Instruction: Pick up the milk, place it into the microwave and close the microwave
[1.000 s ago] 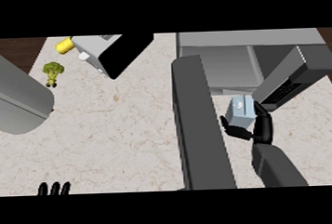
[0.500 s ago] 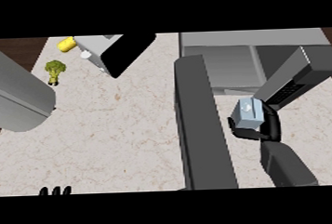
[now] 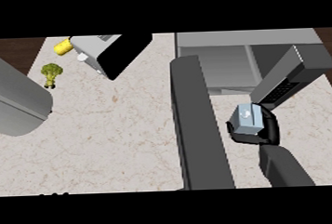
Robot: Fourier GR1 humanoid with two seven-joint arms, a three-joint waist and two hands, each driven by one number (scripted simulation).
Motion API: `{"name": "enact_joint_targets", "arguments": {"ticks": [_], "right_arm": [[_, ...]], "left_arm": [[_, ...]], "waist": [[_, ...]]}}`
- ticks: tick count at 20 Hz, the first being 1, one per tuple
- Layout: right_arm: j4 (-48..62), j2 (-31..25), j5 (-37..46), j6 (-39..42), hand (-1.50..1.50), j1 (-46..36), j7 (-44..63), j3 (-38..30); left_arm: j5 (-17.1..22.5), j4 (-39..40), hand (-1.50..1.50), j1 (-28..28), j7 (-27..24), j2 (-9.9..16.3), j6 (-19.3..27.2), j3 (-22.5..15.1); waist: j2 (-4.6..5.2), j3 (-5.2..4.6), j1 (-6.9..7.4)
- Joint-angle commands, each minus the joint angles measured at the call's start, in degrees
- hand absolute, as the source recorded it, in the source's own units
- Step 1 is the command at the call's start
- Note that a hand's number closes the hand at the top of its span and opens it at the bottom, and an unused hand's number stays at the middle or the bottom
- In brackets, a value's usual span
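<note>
Landmark: you take the microwave (image 3: 244,60) as your reference; it sits at the far right of the counter (image 3: 114,134), cavity facing you.
Microwave door: its door (image 3: 199,126) stands swung open, running from the microwave's front left corner toward you as a long dark slab.
Milk: you see the milk (image 3: 248,118) as a small pale blue-grey carton just in front of the microwave's opening, right of the open door, not inside.
Right hand: your right hand (image 3: 260,133) has its black fingers curled round the milk.
Left hand: only fingertips of your left hand (image 3: 53,194) show, far left of the microwave at the near edge; you cannot tell their state.
Broccoli: a broccoli (image 3: 51,71) stands well left of the microwave.
Toaster: a toaster (image 3: 98,51) sits between broccoli and microwave, at the far edge.
</note>
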Motion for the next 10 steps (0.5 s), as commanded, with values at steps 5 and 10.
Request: {"name": "enact_joint_targets", "arguments": {"ticks": [5, 10], "right_arm": [[-16.76, -1.23, -0.01, 3.37, 1.5, 10.8, 1.92, 3.98], [-34.8, -0.09, 0.76, 2.16, 1.5, 22.25, 10.56, 8.84]], "left_arm": [[0.59, -2.36, -1.5, -0.68, 2.55, 1.9, -0.07, -0.25], [-1.79, -6.67, -1.5, 3.19, 2.64, 1.57, 2.24, -4.18]], "waist": [[-0.33, -0.09, -1.09], [-0.47, -0.11, -1.32]]}}
